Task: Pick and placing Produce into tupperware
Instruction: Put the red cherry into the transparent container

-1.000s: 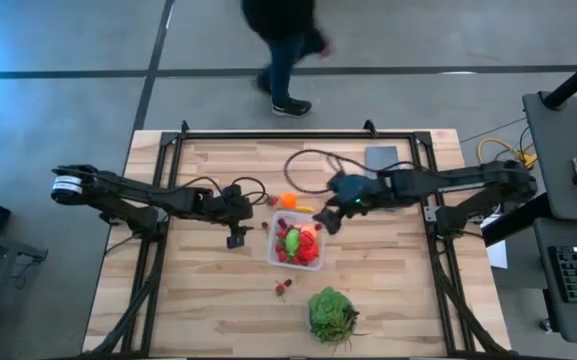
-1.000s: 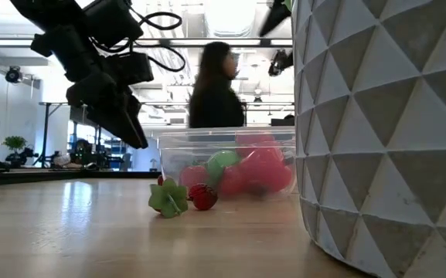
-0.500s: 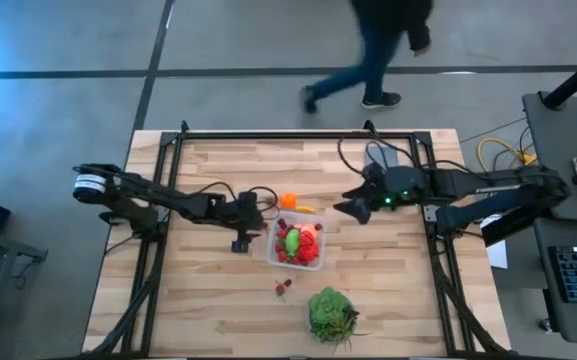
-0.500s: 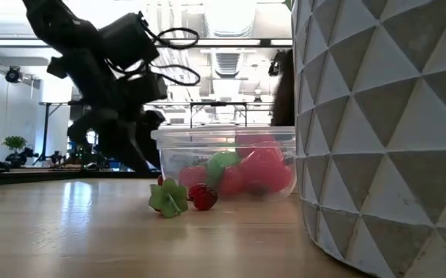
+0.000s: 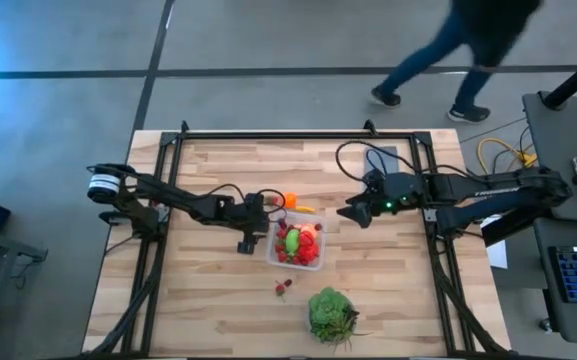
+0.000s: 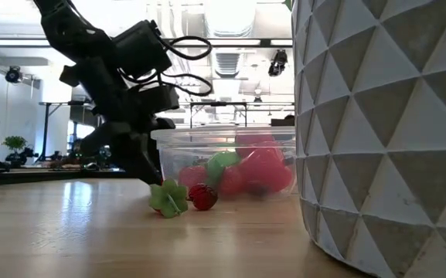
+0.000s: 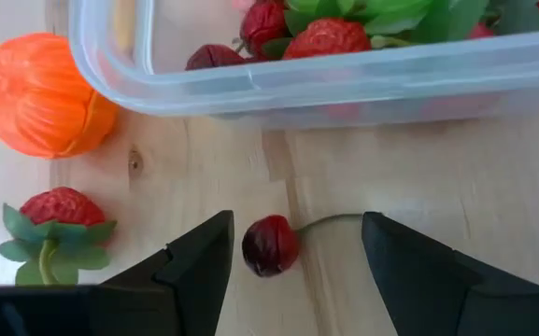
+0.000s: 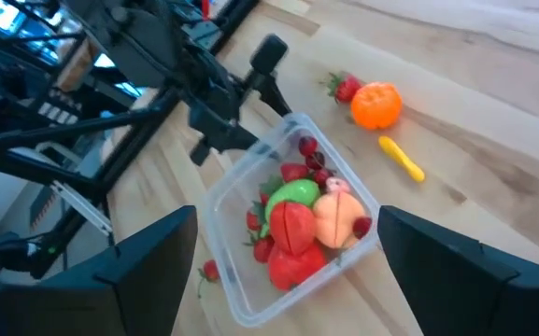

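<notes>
The clear tupperware [image 5: 298, 241] stands mid-table, holding red, pink and green produce [image 8: 297, 219]. My left gripper [image 7: 295, 241] is open and low beside the tupperware's left wall [image 7: 344, 79]. Its fingers stand on either side of a dark red cherry [image 7: 270, 245] that lies on the wood, without touching it. An orange piece [image 7: 45, 93] and a strawberry [image 7: 54, 210] lie close by. My right gripper [image 5: 350, 213] hangs open, above the table and to the right of the tupperware. A yellow piece [image 8: 402, 159] lies by the tupperware's far side.
A green-capped strawberry [image 6: 168, 198] and a red berry [image 6: 203, 197] lie on the wood toward the table's near edge from the tupperware. A potted green plant [image 5: 330, 312] stands near the front edge. A grey slab [image 5: 383, 157] lies at the far right. A person [image 5: 468, 50] walks past beyond the table.
My left gripper has come down toward the table and moved right, up to the tupperware's left wall, rolling as it went. My right gripper has drawn back from above the tupperware toward the table's right edge. The person has walked to the right.
</notes>
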`<act>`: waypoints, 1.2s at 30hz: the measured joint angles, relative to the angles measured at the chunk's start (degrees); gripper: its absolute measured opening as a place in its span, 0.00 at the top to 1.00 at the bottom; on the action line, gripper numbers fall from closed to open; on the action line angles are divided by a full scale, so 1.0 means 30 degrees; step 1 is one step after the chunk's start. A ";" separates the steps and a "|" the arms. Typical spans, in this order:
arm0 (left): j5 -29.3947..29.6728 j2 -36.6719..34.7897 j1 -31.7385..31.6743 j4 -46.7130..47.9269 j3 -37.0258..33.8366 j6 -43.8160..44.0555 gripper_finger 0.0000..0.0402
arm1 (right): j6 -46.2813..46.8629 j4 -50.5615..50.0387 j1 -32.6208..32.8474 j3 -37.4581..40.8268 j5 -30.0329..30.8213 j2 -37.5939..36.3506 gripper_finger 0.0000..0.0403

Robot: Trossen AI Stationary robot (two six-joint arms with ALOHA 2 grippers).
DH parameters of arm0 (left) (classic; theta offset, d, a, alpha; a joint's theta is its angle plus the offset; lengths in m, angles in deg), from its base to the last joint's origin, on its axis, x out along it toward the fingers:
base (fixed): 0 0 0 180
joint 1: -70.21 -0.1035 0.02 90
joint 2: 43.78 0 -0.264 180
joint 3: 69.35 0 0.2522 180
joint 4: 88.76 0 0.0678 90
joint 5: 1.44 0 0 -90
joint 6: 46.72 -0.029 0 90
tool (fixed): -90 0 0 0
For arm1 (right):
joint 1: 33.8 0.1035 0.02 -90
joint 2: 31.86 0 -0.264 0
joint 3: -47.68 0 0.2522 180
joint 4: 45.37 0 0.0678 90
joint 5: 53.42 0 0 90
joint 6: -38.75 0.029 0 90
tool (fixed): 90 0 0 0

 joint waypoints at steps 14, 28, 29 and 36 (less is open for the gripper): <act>-0.0270 0.0517 -0.0245 -0.0227 0.0083 0.0003 0.64 | -0.0376 0.0383 -0.0007 0.0021 0.0000 0.0321 0.19; 0.0058 0.0452 -0.0262 0.0180 0.0029 0.0000 0.76 | -0.0507 0.0380 -0.0007 0.0043 0.0044 0.0314 0.19; 0.0058 0.0445 -0.0262 0.0281 0.0036 0.0000 0.76 | -0.0499 0.0387 -0.0007 0.0043 0.0044 0.0314 0.19; 0.0960 -0.0868 -0.0262 0.2631 0.0022 -0.0013 0.81 | -0.0499 0.0470 -0.0007 0.0043 0.0042 0.0314 0.19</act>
